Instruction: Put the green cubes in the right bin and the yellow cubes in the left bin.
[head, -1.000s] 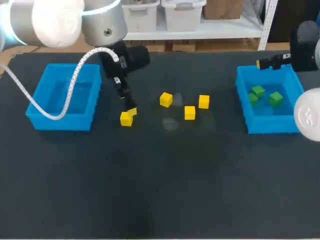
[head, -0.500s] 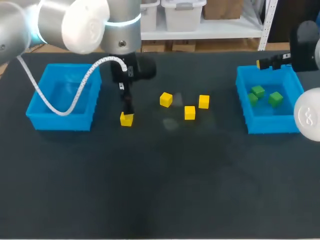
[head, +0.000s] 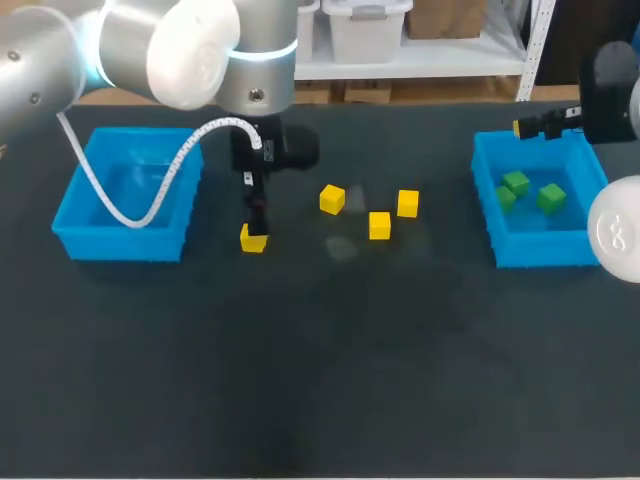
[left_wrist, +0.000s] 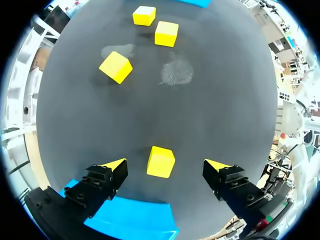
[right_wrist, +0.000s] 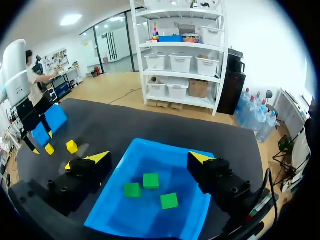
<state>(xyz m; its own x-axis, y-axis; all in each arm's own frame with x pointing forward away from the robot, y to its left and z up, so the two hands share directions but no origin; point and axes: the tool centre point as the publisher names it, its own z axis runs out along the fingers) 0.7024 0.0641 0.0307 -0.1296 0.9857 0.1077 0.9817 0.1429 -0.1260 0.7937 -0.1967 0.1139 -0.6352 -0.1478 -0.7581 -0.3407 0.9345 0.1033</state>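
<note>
Hovering above a yellow cube (left_wrist: 161, 161) on the counter (left_wrist: 210, 100), our left gripper (left_wrist: 165, 166) gapes wide; we see neither finger touching it.

The left arm (head: 170, 45) enters from the rear left of the table (head: 320, 380). The left gripper (head: 255, 226) points down, low over the table's left-centre, fingers spread wide. The right arm (head: 610, 90) stands at the table's right rear, with the right gripper (right_wrist: 150, 156) spread wide.

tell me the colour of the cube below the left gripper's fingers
Yellow. The cube shows best in the left wrist view.
</note>
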